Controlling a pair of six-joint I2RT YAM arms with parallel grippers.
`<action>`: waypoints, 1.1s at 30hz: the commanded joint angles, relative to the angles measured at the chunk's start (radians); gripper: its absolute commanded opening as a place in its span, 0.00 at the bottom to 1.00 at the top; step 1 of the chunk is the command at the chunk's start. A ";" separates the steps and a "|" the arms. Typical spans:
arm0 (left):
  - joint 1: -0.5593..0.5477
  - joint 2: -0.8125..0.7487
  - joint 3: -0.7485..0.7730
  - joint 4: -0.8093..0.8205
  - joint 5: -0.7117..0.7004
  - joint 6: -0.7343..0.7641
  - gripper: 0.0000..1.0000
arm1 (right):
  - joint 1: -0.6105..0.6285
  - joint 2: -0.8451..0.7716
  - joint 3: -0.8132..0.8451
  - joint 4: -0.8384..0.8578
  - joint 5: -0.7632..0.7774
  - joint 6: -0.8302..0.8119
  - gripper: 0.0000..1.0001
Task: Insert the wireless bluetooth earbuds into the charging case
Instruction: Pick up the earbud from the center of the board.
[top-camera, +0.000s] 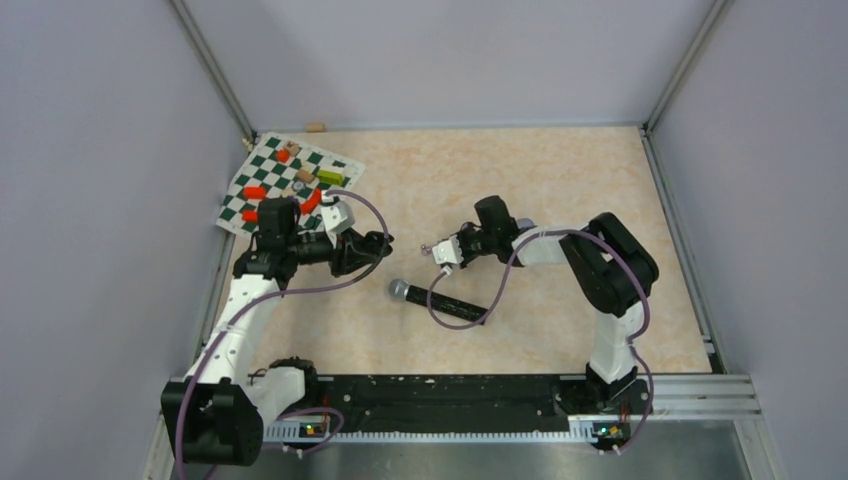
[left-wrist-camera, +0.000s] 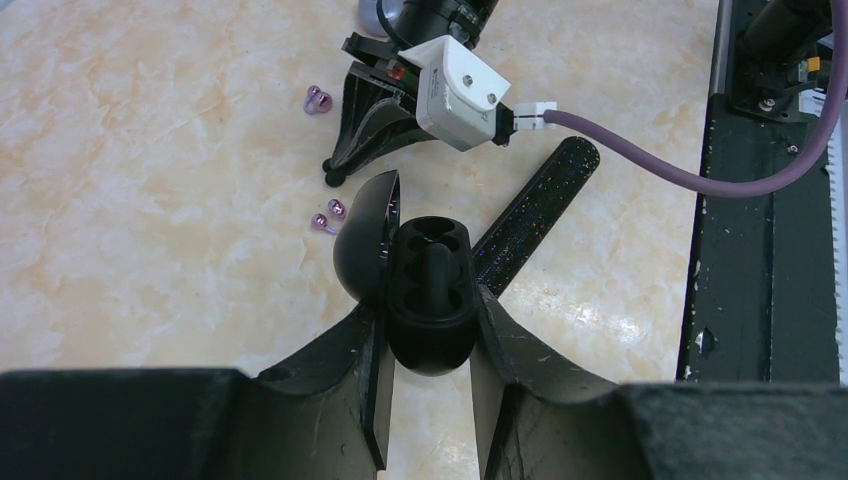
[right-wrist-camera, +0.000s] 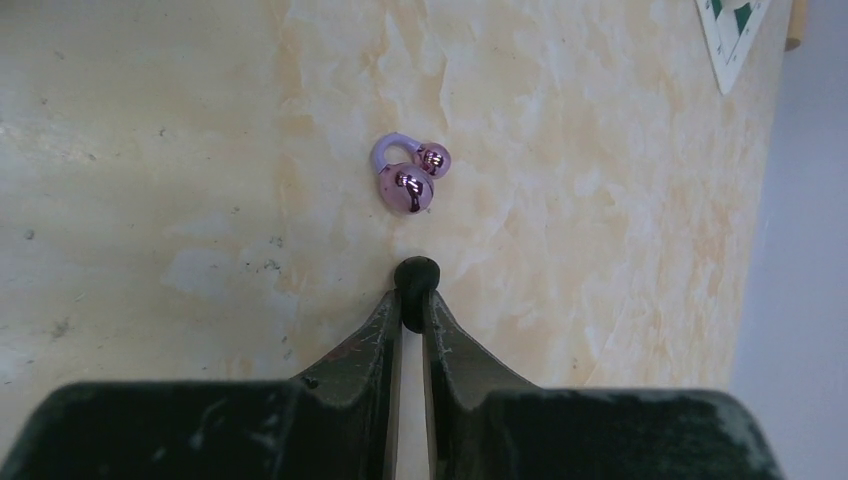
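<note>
Open charging case is clamped in the left hand, seemingly as a steady target, while a black earbud is pinched by the right hand, a purple earbud lying on the bench just beyond.

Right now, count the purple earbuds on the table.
2: one glossy purple earbud beside the open black charging case, the other alongside the right tool. Others possibly hidden.

microphone: head hidden behind charging case | black earbud: half hidden (between right tool tips)
</note>
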 joint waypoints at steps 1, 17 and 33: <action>0.006 -0.025 -0.001 0.041 0.023 -0.007 0.00 | 0.016 -0.083 0.026 -0.114 -0.033 0.114 0.10; -0.011 -0.038 0.004 0.041 0.035 -0.001 0.00 | -0.024 -0.476 0.127 -0.343 -0.098 0.674 0.10; -0.275 0.217 0.331 -0.219 -0.077 0.198 0.00 | -0.033 -0.783 0.104 -0.284 -0.261 1.142 0.08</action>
